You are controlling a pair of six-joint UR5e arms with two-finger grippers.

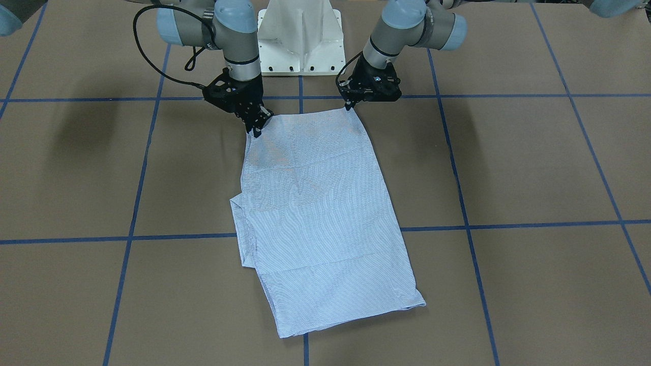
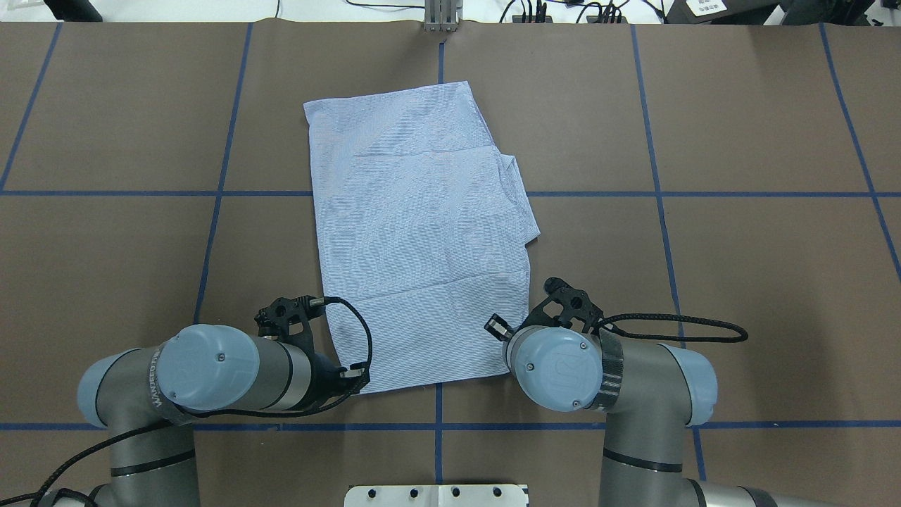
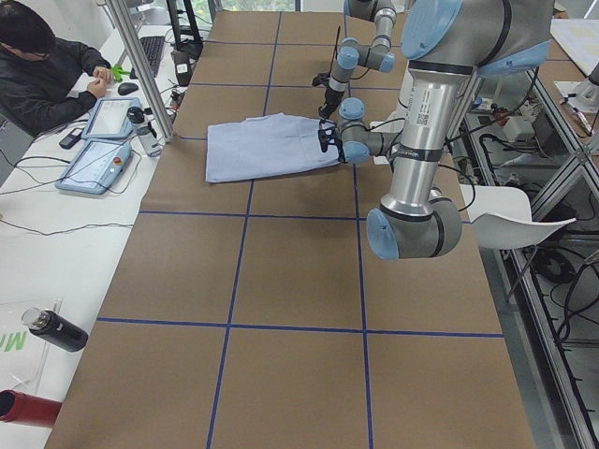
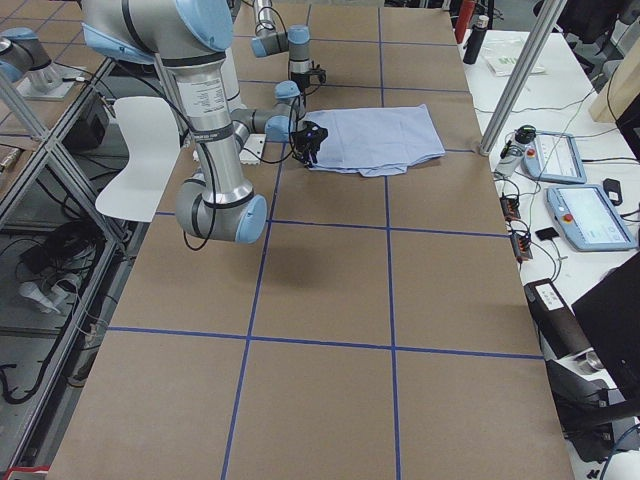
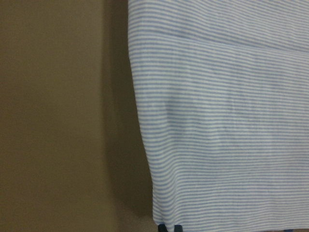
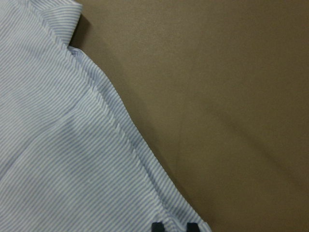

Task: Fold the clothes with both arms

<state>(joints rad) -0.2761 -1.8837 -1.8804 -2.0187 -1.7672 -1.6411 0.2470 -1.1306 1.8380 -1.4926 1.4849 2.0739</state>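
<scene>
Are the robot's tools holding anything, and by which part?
Only the left tool holds the shirt, by a corner of its robot-side edge; the right tool is still closing on the other corner.

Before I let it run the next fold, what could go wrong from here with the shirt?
The left gripper seems to pinch only the very corner of the shirt, and the right gripper has yet to close on its corner, so a corner might slip free on lifting. The loose flap sticking out on the robot's right could fall open and spoil the fold.
</scene>
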